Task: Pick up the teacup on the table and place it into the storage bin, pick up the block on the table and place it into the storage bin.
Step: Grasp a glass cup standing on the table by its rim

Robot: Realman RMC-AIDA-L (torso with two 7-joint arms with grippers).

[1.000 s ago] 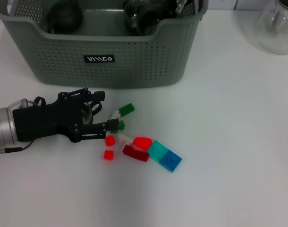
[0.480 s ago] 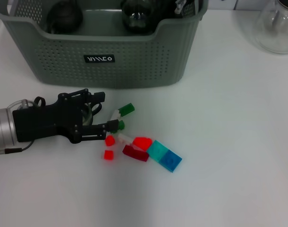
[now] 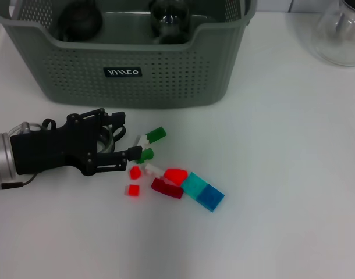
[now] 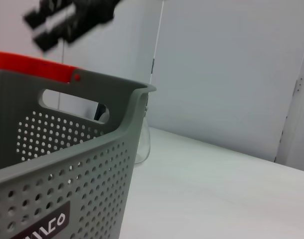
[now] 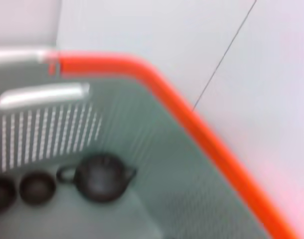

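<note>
The left gripper [image 3: 131, 136] lay low over the white table [image 3: 282, 174], fingers spread and clamping nothing, its lower fingertip at a small green block [image 3: 146, 155]. A green-and-white block [image 3: 151, 136] sat just beyond the tips. Nearer lay a scatter of red blocks [image 3: 166, 181] with a teal and blue block [image 3: 202, 191] beside them. Farther back stood the storage bin [image 3: 166, 75], label facing forward, with dark teaware [image 3: 78, 20] inside. A glass vessel [image 3: 343, 32] stood at the table's far right corner. The right gripper itself showed as a blur above the storage bin; its wrist camera looked down into the storage bin at a dark teapot [image 5: 99, 178].
</note>
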